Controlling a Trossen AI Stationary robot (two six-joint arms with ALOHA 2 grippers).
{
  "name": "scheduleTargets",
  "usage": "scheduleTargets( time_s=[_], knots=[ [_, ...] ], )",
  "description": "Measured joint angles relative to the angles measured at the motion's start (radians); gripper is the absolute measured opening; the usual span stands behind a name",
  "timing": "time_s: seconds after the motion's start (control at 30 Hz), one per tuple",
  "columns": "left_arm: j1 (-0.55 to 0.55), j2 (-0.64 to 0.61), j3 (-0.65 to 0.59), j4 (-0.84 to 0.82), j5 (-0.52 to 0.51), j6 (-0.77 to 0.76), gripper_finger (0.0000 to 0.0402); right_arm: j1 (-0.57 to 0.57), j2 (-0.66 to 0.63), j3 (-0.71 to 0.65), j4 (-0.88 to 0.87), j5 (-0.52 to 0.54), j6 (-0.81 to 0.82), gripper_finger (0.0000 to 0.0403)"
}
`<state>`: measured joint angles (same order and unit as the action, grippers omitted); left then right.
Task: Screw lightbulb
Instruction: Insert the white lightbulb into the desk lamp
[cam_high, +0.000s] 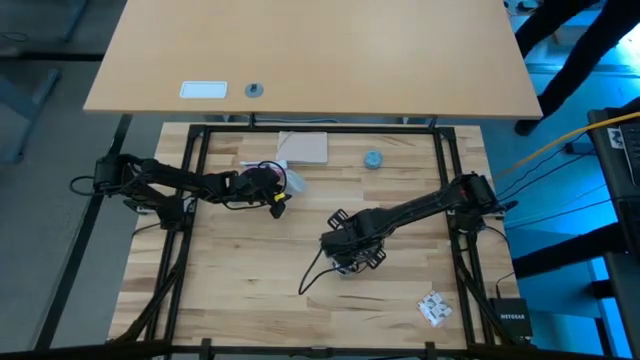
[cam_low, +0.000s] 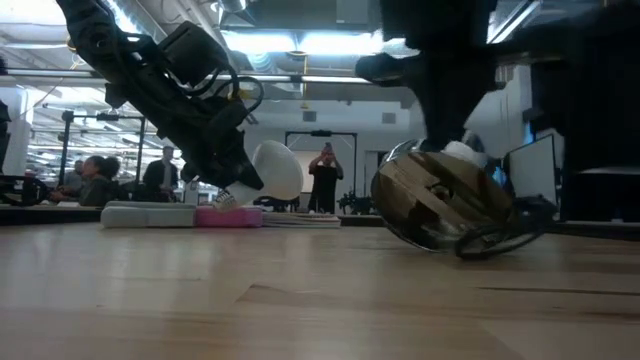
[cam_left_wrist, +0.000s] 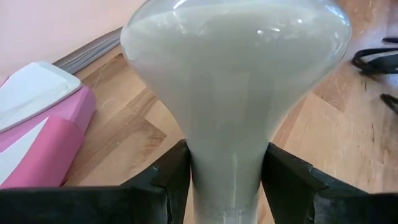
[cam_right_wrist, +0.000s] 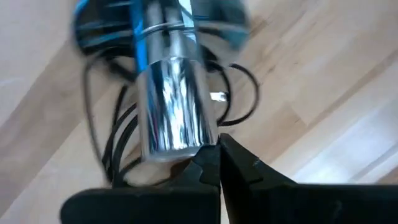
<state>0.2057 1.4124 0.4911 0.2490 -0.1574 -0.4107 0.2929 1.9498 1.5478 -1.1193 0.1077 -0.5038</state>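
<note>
Left arm: enters the high view at the left edge and reaches rightward, low and nearly level, to left of centre. Left gripper — fingers pinched on the neck of the lightbulb, one dark finger on each side. In the low view the lightbulb hangs clear of the table, globe pointing right, arm slanting down from the upper left.

Pink and white block: on the table beside the left gripper, near the far edge.

Blue-grey cap: upper centre of the high view, alone, well apart from both grippers.

Right arm: comes from the right edge, angled down-left toward centre. Right gripper — fingertips pressed together, tips beside the chrome stem of the socket.

Socket: silvery shade lying tilted on the table, right of centre in the low view, black cord trailing away.

Flat white square with a grey pattern: lower right of the table.
</note>
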Motion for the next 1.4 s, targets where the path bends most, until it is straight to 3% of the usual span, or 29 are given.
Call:
scheduleTargets(
  time_s=[0.23,0.47,0.9,1.0,1.27,1.4],
  knots=[
    [0.0,0.001,0.0,-0.003,0.0,0.0,0.0155,0.002,0.032,0.003,0.038,0.059,0.035,0.0007],
    [0.0,0.001,0.0,-0.005,0.0,0.002,0.0155,0.009,0.041,0.075,0.036,0.043,0.057,0.0012],
    [0.0,0.001,0.0,-0.006,0.0,0.003,0.0155,0.041,0.042,0.103,0.049,-0.14,0.137,0.0019],
    [0.0,0.001,0.0,-0.006,0.0,0.003,0.0155,0.041,0.042,0.103,0.049,-0.156,0.184,0.0045],
    [0.0,0.0,0.0,-0.006,0.0,0.003,0.0155,0.041,0.042,0.104,0.05,-0.148,0.244,0.0159],
    [0.0,0.0,0.0,-0.006,0.0,0.003,0.0155,0.041,0.041,0.105,0.055,-0.145,0.274,0.0189]
  ],
)
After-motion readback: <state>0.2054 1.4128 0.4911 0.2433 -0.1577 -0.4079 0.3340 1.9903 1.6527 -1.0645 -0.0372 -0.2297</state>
